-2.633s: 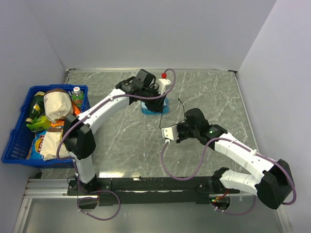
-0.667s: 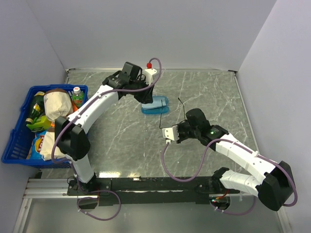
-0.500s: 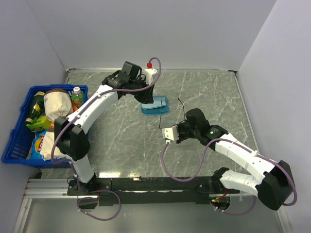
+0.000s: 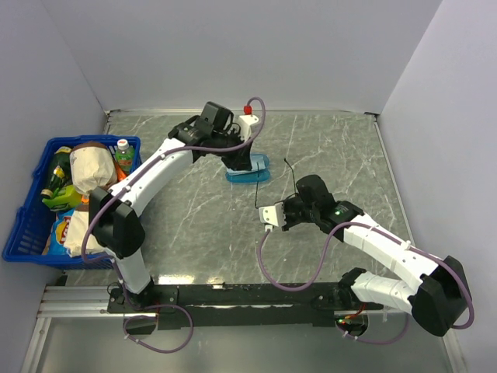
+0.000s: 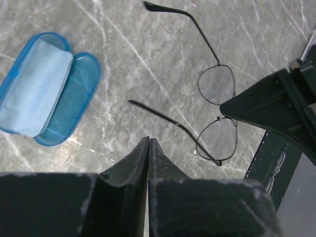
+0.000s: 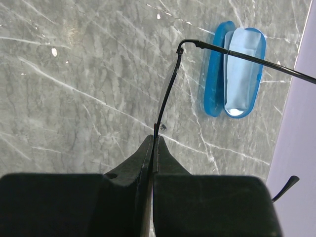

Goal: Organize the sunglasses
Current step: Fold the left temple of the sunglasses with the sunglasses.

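Right end effector (image 6: 153, 141) pinches sunglasses (image 6: 168, 89).

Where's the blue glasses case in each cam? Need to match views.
Top external: blue case just above centre, on the table.
Left wrist: blue case upper left, lying open.
Right wrist: blue case upper right, lying open.
Shared landmark: the sunglasses, their thin black frame showing near the case in all three.
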`<state>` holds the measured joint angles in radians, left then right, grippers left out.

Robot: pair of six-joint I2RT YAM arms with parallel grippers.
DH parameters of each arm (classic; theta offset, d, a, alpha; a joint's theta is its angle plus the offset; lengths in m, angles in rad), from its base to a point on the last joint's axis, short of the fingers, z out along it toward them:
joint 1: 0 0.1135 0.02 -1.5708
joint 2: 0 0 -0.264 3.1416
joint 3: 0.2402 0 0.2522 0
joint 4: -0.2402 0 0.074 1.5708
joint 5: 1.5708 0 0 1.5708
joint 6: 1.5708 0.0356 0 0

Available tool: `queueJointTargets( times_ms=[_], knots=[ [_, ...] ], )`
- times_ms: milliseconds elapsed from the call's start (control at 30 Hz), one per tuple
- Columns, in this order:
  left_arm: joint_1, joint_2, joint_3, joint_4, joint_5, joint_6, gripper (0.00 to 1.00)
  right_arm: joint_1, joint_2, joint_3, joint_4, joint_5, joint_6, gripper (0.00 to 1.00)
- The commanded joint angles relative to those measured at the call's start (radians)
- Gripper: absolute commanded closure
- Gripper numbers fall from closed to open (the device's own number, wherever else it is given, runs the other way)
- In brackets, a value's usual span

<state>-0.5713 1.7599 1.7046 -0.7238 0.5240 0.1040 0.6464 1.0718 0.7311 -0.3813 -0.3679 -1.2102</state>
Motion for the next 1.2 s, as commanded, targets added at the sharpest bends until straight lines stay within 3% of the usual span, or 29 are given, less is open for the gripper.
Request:
queueJointTargets(
  times_ms=[0,100,1167],
  knots=[
    [-0.032,-0.024,0.009,-0.012,0.044,0.042,0.94,0.007,-0.012,0.001,0.024,-0.028,-0.008,1.0],
    [-0.045,-0.002,0.032,-0.035,0.054,0.051,0.99,0.009,-0.015,0.001,0.025,-0.026,-0.008,1.0],
    [-0.133,0.136,0.115,-0.098,0.045,0.068,0.99,0.016,0.017,-0.006,0.027,-0.028,-0.018,1.0]
  ],
)
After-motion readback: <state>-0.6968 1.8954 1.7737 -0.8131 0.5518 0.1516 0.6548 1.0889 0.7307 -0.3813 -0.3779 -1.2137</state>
